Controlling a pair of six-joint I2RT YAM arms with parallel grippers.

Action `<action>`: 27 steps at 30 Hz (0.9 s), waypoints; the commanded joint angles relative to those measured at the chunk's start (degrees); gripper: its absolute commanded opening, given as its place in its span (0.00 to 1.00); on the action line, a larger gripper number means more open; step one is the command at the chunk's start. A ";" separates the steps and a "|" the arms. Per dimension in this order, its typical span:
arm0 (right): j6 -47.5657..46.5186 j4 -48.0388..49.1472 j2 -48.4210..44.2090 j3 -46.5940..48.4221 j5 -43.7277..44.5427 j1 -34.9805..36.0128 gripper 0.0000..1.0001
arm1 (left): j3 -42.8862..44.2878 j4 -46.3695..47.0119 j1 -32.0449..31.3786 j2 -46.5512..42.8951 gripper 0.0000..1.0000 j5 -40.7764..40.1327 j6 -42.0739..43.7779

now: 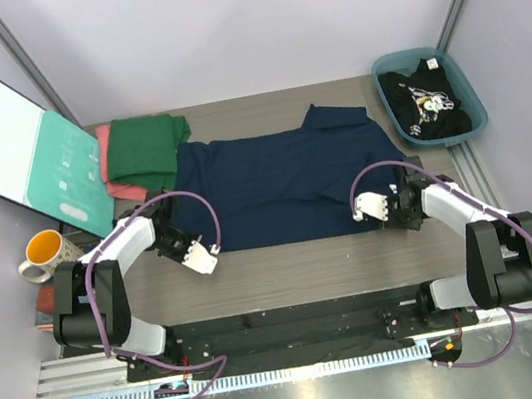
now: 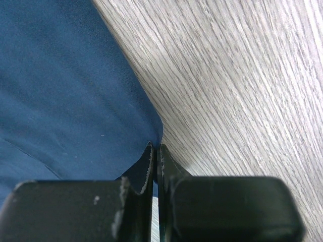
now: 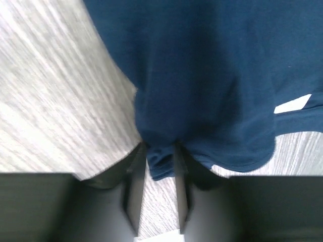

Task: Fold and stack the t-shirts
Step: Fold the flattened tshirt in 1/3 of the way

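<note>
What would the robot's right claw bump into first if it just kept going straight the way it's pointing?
Almost certainly the navy blue t-shirt: a fold of its edge already sits between the right gripper's fingers, with more blue cloth straight ahead. How near the wooden table beneath lies is unclear.

Even, bright overhead light fills the top view, sharp throughout, with faint glare on the steel strip at the near edge. The right wrist view is motion-blurred, its wood-grain table (image 3: 60, 111) smeared; the left wrist view is crisper.

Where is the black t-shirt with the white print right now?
In the top view, the black t-shirt lies bunched in the teal bin at the table's far right corner, beyond the spread navy t-shirt.
</note>
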 commanded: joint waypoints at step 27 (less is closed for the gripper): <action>-10.37 -11.51 -0.77 5.95 -2.34 -7.34 0.49 | 1.88 -8.87 0.28 -6.12 0.37 1.06 -1.61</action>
